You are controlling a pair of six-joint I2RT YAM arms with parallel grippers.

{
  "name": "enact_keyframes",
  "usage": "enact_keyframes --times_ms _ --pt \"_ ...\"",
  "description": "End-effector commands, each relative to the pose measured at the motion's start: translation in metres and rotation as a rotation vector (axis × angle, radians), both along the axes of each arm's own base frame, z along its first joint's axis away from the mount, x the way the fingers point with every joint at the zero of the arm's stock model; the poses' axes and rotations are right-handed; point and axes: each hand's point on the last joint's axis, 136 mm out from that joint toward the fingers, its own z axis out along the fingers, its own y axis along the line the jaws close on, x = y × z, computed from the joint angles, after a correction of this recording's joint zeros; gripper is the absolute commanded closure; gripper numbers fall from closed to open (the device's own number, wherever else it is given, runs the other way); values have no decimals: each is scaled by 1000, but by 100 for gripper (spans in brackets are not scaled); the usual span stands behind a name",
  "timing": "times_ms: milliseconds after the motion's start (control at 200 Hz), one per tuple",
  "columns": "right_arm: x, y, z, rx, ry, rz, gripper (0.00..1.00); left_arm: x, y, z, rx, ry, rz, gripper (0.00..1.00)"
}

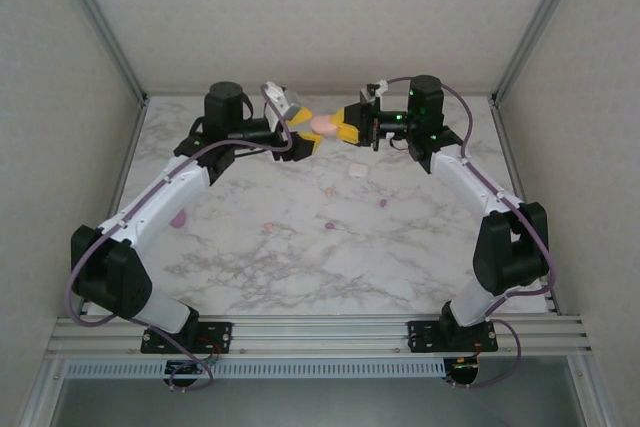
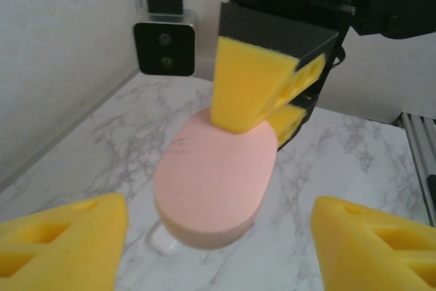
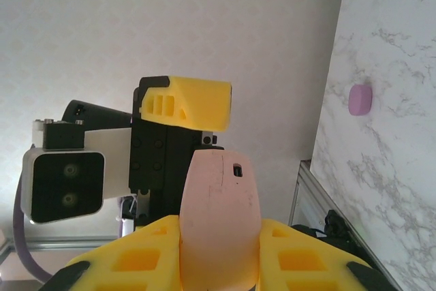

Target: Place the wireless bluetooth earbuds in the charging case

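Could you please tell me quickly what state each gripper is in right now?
Left gripper: open, fingers spread either side of the pink case.
Right gripper: closed, holding the pink case.

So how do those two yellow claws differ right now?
The right gripper is shut on the pink case; the left gripper is open, its fingers wide apart either side of that case, not touching it. The right gripper reaches in from the right, the left gripper from the left. Both have yellow fingers.
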Motion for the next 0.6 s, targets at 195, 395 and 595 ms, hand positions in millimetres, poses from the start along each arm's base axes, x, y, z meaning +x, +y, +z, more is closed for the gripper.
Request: enact_keyframes --times_ms 195,395,595 --pt "-14 3 35 56 -82 43 78 -7 -15 14 4 -26 -62 40" --pt "-13 3 31 50 -75 36 75 -7 -14 18 -3 -23 -52 63" --pt "-13 -3 10 -95 -100 -21 52 -12 -8 7 74 9 -47 73"
